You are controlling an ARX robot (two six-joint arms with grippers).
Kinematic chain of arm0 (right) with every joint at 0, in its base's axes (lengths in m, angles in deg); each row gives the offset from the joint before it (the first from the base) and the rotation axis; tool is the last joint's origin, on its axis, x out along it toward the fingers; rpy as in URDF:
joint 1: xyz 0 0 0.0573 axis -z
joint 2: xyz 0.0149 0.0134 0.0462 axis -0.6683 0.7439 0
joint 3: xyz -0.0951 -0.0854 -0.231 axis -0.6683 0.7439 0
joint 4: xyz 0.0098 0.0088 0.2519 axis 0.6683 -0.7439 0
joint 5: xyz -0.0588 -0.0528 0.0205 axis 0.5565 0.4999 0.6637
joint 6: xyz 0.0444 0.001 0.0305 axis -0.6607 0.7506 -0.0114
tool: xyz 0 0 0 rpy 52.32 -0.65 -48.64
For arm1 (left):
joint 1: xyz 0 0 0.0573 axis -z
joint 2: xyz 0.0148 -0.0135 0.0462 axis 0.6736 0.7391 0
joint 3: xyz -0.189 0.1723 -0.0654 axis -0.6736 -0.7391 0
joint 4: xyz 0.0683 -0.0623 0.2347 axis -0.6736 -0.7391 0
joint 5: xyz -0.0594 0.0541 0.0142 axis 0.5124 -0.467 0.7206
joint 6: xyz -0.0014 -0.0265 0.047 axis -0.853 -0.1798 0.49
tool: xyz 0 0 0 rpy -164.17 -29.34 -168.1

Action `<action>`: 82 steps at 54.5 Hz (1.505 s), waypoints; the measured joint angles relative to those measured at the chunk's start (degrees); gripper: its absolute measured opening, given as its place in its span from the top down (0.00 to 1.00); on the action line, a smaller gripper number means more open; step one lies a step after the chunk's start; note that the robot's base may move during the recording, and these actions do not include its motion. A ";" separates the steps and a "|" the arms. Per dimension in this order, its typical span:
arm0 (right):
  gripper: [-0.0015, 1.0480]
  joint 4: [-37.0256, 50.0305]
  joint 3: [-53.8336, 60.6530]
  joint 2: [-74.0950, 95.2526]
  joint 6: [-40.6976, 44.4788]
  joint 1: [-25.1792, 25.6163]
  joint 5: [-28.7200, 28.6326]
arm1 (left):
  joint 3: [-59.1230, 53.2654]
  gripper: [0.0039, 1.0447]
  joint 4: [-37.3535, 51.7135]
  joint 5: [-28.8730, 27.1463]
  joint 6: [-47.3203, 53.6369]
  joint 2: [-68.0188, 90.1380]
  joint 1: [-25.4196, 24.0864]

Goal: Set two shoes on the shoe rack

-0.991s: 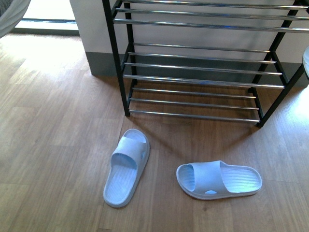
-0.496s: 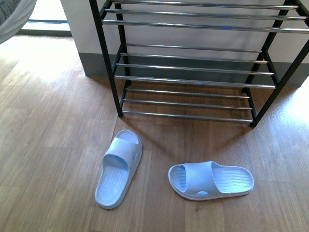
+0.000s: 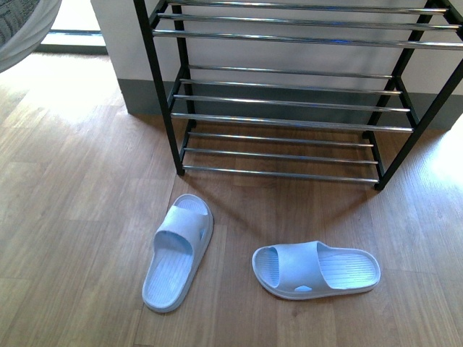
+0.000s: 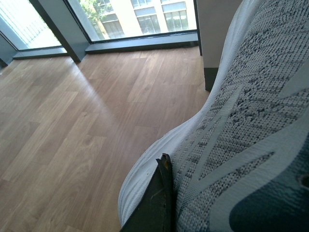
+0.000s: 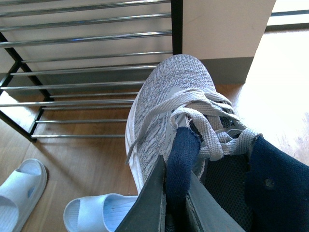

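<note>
My view has stopped sliding and sits square to the shoe rack (image 3: 289, 121), left gripper (image 4: 163, 193) clamped on one grey sneaker (image 4: 241, 121), right gripper (image 5: 175, 171) pinching the second sneaker (image 5: 164, 92) by its tongue, so shelving looks next.

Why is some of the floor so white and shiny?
Sunlight: in the front view it whitens the floor at far left and glints on the shoe rack rods; in the right wrist view it washes out the floor beside the grey sneaker; in the left wrist view bright windows show behind the other sneaker, huge and close.
</note>
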 joint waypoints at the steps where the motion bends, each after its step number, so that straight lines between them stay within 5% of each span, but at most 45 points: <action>1: 0.98 0.00 0.00 0.00 0.00 0.00 0.00 | 0.00 0.99 0.00 0.00 0.00 0.00 0.00; 82: 0.98 0.31 0.04 0.13 0.02 0.09 -0.90 | -0.02 0.99 -0.04 0.00 0.09 0.00 0.00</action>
